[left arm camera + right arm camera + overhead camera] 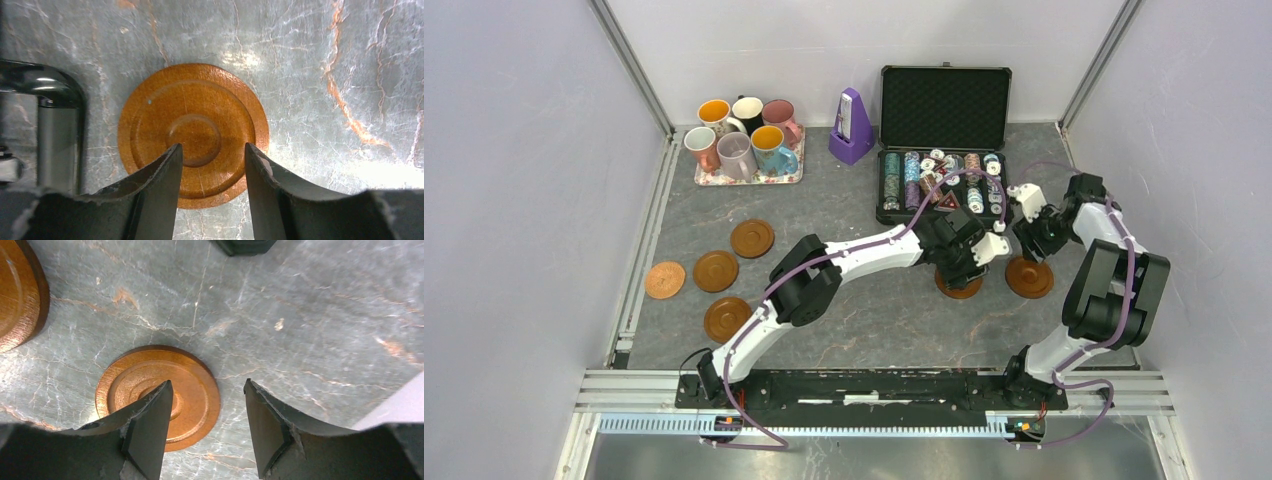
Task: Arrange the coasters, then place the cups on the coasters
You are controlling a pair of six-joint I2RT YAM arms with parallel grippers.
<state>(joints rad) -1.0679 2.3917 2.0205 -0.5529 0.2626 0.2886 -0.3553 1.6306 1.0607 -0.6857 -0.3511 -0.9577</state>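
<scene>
Left gripper hangs half-open over a coaster and holds nothing. The right gripper hangs the same way above a second coaster, jaws apart and empty. Both discs lie flat, near each other right of centre, apparently spaced to leave room for mugs. Four other coasters lie scattered at left, and the cups stand on a tray at the back. The table is grey and marbled, with pale walls around it.
</scene>
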